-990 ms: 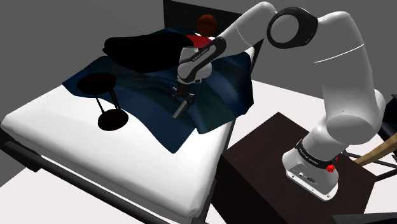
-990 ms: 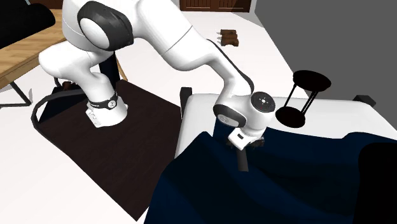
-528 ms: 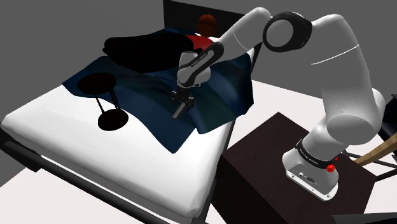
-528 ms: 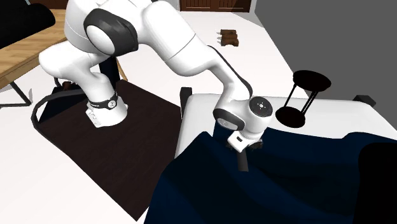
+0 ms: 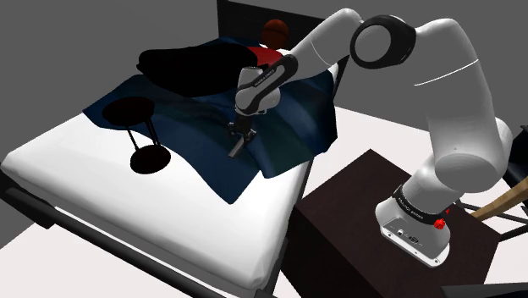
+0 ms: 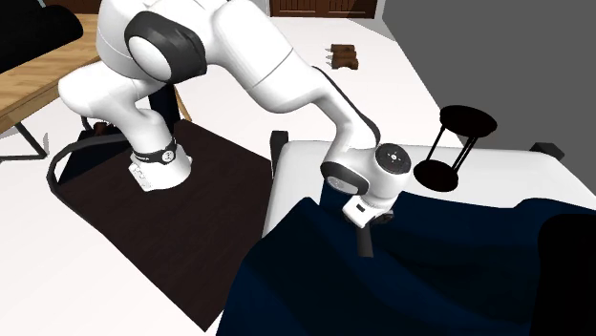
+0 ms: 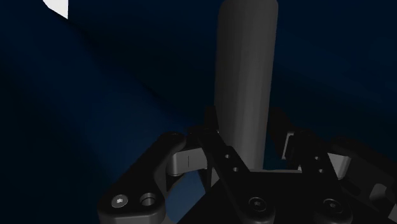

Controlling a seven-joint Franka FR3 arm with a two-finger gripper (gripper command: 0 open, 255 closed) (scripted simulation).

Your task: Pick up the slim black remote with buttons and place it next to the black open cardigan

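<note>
Arm reaching over the bed (image 5: 127,207). The fingers (image 7: 212,143) are clenched on the near end of the slim dark remote (image 7: 247,76), one on each long side. The remote (image 5: 236,149) points away from the hand, low over the dark blue blanket (image 5: 292,118) near the bed's stand-side edge. The black cardigan (image 5: 190,69) lies well apart at the blanket's far end. A black stool (image 5: 140,135) stands on the white sheet.

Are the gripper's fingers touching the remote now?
Touching. The wrist view shows both fingers pressed against the remote, one on each side, no gap.
</note>
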